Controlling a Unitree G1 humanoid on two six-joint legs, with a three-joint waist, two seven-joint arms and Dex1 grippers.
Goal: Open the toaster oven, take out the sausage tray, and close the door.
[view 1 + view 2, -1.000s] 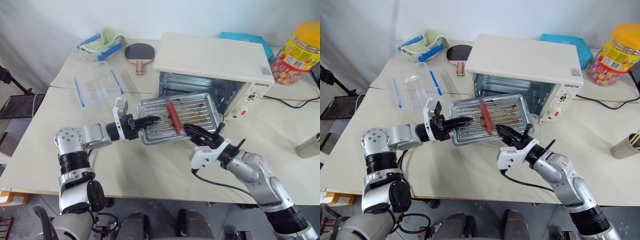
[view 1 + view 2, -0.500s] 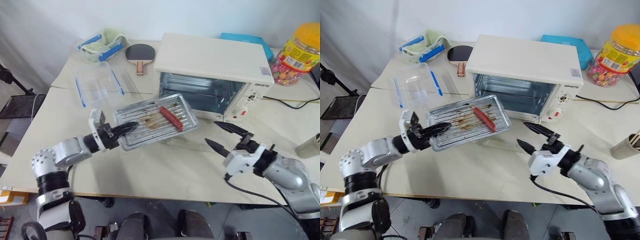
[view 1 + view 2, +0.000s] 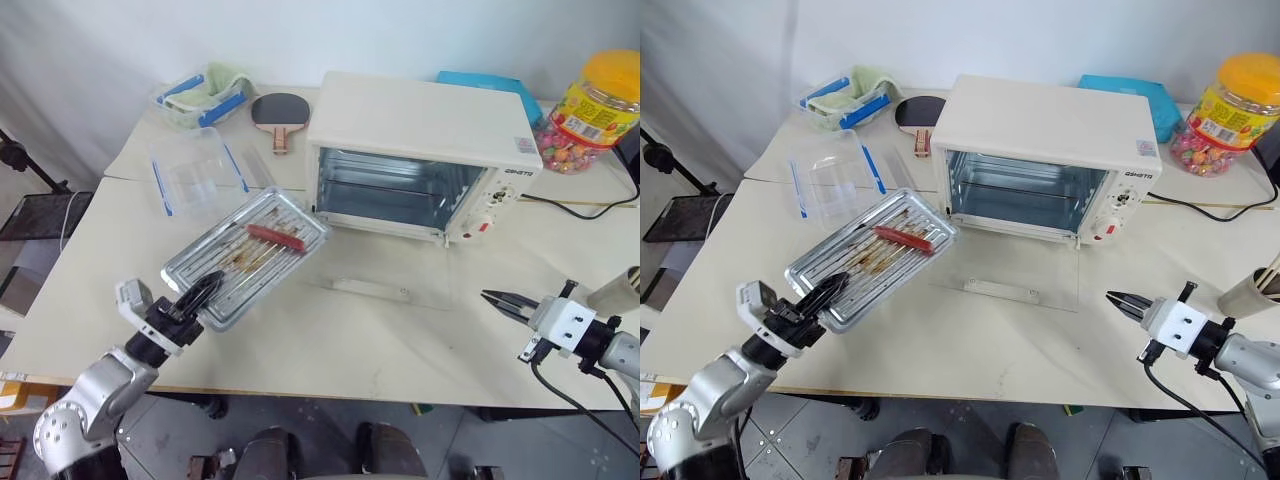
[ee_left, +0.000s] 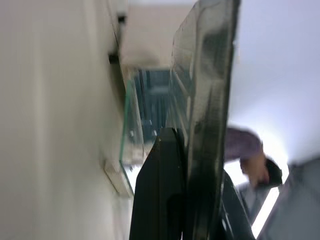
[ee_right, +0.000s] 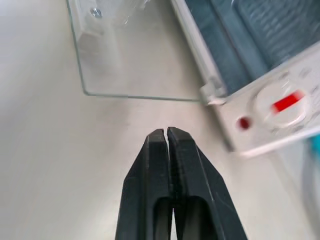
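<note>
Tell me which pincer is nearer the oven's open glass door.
Right. The right pincer is shut, just off the door's right corner; the left pincer grips the sausage tray farther off to the door's left.

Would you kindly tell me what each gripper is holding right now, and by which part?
The left gripper holds the sausage tray by the rim of its near short end, clear of the table. The right gripper is shut on nothing.
</note>
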